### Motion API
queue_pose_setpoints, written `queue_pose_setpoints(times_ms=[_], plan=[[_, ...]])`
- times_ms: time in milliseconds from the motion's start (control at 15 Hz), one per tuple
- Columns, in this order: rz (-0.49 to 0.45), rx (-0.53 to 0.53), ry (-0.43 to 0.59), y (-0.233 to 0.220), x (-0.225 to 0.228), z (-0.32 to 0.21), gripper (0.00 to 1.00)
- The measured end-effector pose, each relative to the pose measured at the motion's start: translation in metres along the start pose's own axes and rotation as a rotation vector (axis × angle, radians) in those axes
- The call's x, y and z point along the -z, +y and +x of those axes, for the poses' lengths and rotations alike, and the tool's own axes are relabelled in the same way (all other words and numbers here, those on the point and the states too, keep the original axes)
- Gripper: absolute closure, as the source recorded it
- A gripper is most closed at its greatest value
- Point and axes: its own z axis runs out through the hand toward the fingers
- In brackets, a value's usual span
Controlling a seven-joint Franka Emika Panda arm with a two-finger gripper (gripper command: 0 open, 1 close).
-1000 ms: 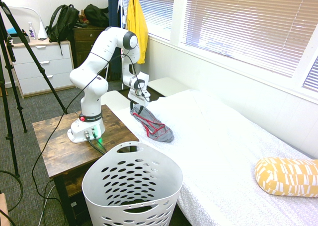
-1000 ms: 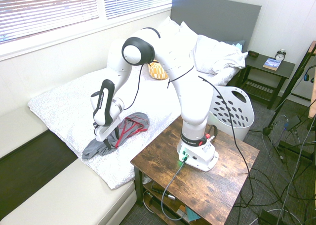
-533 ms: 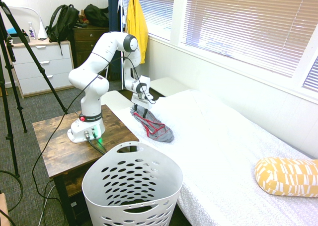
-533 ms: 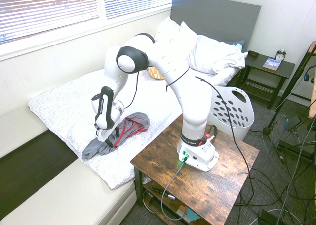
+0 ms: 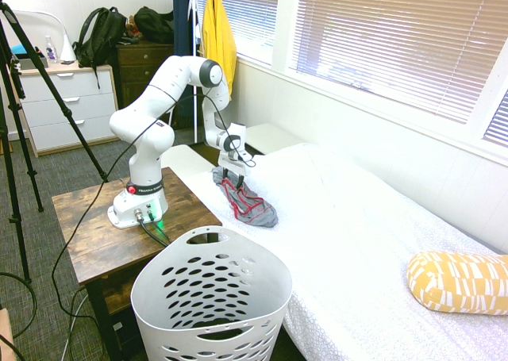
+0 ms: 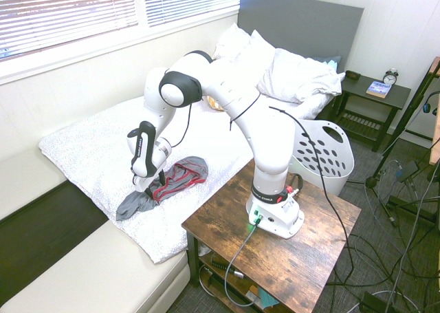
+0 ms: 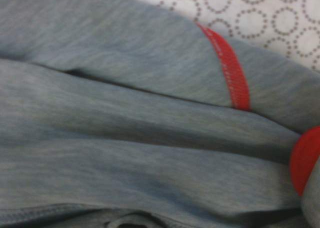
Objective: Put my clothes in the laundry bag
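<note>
My clothes (image 5: 254, 208) are one grey garment with red piping, lying crumpled on the white bed near its foot-end corner. The gripper (image 5: 230, 175) points straight down onto the garment's end nearest the arm, fingers open and pressed into the fabric. From the other side the gripper (image 6: 157, 187) stands on the grey fabric (image 6: 184, 173) at the mattress edge. Grey folds and a red seam (image 7: 227, 67) fill the wrist view. The laundry bag (image 5: 210, 301), a white basket pierced with oval holes, stands on the floor by the bed; it shows behind the arm as the basket (image 6: 330, 158).
The arm's wooden table (image 5: 83, 234) stands between basket and bed corner. A yellow patterned pillow (image 5: 459, 282) lies further up the bed, white pillows (image 6: 292, 72) at the headboard. A low white bench (image 6: 75, 285) runs past the bed's foot. A yellow garment (image 5: 219, 36) hangs by the window.
The gripper has come down and moved slightly over the bed, from just above the garment's end to pressing into it. Its fingers have stayed open. The fabric has bunched a little.
</note>
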Motion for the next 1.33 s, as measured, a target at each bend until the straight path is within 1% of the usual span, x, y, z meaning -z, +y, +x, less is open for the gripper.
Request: queue_pose_setpoints(times_ms=[533, 867, 1133, 1333], plan=[[-0.036, -0.039, -0.003, 0.031, -0.012, 0.009, 1.00], [-0.023, -0.080, -0.013, 0.039, -0.014, 0.009, 1.00], [0.021, -0.124, -0.037, 0.048, 0.000, 0.015, 1.00], [0.031, -0.115, -0.059, 0.062, 0.023, 0.018, 1.00]])
